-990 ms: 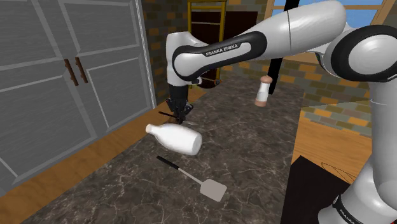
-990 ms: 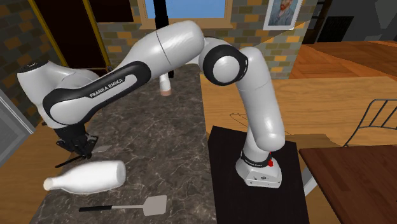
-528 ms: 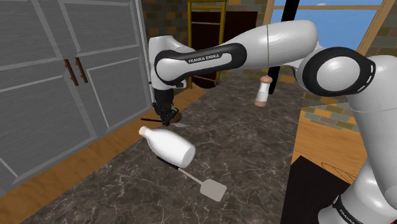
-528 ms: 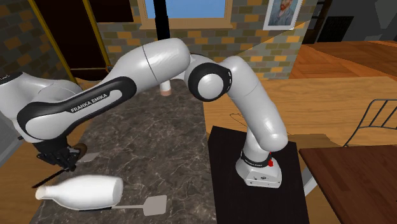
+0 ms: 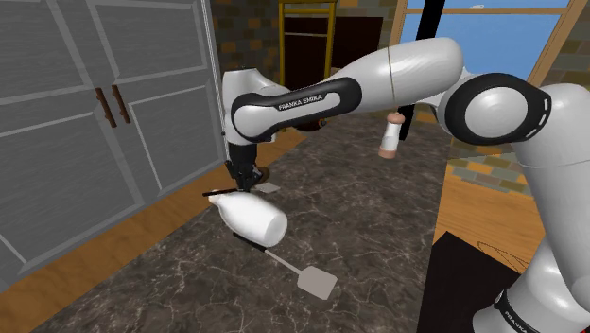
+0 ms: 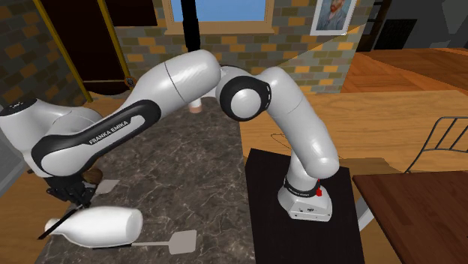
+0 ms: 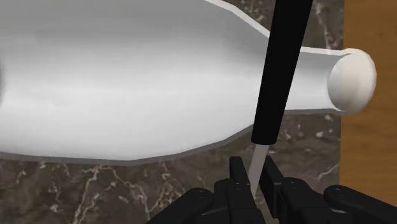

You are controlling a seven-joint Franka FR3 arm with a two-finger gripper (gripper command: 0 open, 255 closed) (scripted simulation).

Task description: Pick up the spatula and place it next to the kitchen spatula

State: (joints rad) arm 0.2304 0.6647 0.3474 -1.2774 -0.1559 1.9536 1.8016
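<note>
My gripper (image 7: 254, 177) pinches spatula (image 7: 280, 70) by thin neck, handle over bottle (image 7: 127, 83). I should lift high, clear bottle, lay it flat beside other spatula (image 5: 315, 280), nearer me.

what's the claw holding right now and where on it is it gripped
The claw is shut on a spatula, gripping the thin pale shank just past its black handle. The handle crosses over a white bottle lying on its side.
</note>
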